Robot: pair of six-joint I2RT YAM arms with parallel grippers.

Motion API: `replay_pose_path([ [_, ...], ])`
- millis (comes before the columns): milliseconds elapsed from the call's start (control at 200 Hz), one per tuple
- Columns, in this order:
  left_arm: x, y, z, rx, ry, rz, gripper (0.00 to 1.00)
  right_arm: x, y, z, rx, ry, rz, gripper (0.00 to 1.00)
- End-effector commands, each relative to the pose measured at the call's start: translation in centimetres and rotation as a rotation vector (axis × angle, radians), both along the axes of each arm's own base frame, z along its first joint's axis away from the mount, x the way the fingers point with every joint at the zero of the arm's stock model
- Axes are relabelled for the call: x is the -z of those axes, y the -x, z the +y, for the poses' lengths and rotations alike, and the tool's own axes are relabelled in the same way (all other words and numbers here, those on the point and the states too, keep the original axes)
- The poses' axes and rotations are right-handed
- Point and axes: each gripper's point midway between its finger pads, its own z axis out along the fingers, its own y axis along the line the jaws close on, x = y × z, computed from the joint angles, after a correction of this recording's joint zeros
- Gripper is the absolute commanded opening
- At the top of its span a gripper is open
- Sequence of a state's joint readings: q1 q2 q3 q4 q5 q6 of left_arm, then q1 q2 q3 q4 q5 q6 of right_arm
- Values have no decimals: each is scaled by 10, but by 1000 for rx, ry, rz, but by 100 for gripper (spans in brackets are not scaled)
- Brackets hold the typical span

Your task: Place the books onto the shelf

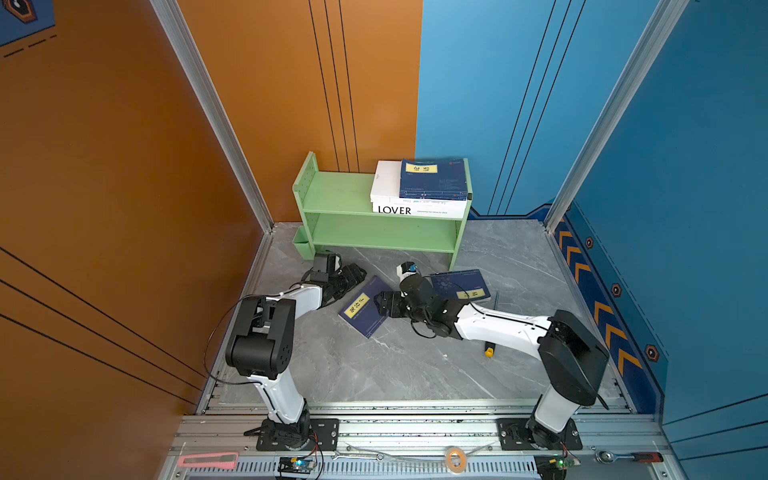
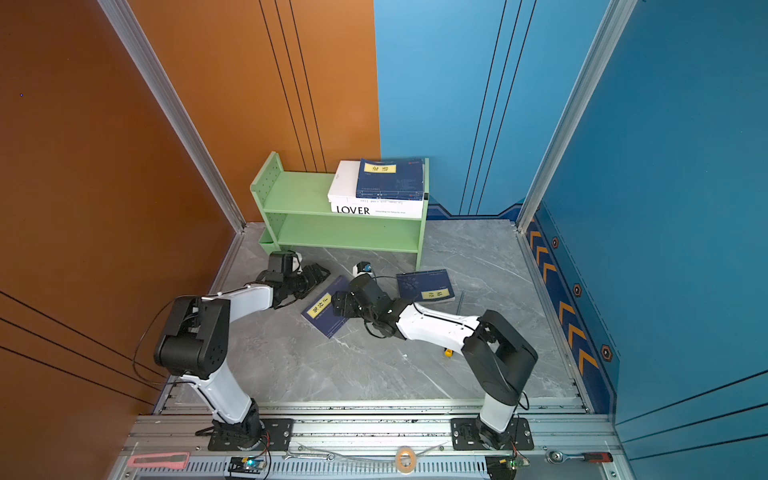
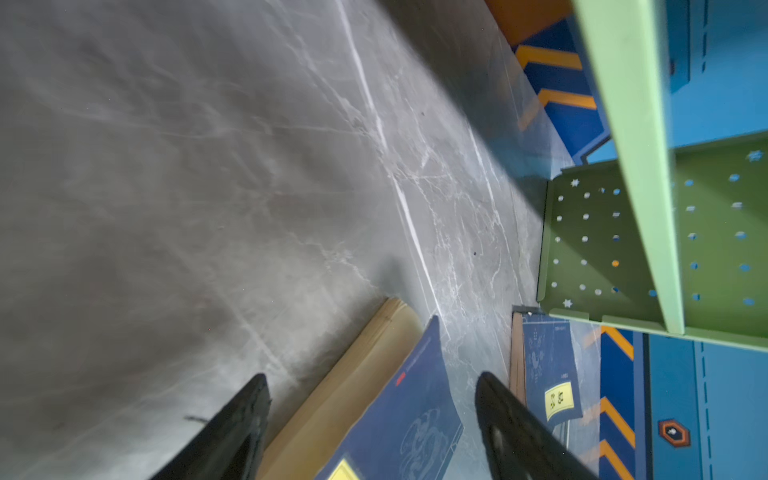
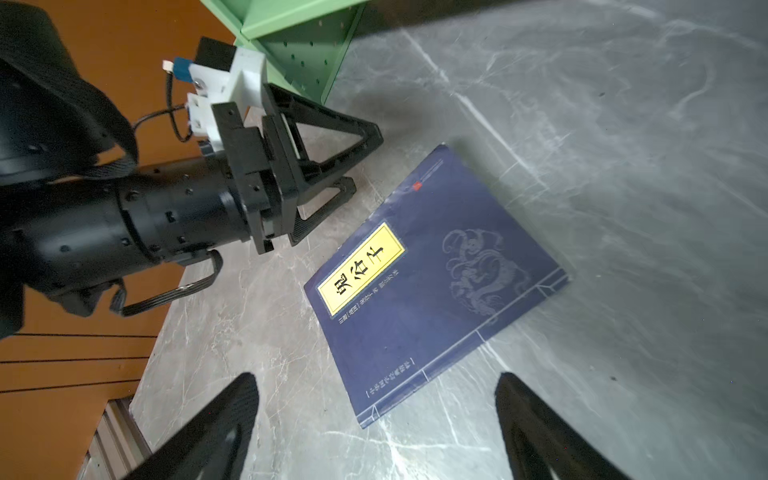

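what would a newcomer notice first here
The bright green shelf at the back of the grey table, with a book stack on the right of its top tier, a white spine reading LOVER. Then the navy book lying flat mid-table, the open left gripper and open right gripper on either side of it, and a second navy book partly under the right arm.

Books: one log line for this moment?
shelf: LOVER book, blue book on top tier | table: middle book, right book | left gripper: open, by middle book | right gripper: open, by middle book
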State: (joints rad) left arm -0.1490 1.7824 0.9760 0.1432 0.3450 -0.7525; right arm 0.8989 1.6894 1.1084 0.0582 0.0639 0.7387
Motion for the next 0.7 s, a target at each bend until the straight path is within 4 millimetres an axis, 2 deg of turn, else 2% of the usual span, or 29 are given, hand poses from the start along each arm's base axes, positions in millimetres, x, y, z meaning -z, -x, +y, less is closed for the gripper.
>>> replay_pose_path([
  [0,4,-2,-20,81,-30,25,79,1,-1,-40,102,83,-23,92],
  [225,16,-4,-56,177,-20,59,78,-21,-1,-104,246,131,-76,93],
  [371,13,6,-99,315,13,53,78,-32,2,-142,329,145,-103,94],
  [441,3,20,-134,429,51,34,77,-37,5,-157,363,150,-116,94],
  [561,-11,61,-194,623,87,20,77,-47,10,-179,401,173,-142,96],
  [651,-17,87,-220,696,105,26,77,-55,12,-192,424,179,-156,95],
  [696,-21,94,-226,716,114,21,77,-58,12,-197,430,177,-163,95],
])
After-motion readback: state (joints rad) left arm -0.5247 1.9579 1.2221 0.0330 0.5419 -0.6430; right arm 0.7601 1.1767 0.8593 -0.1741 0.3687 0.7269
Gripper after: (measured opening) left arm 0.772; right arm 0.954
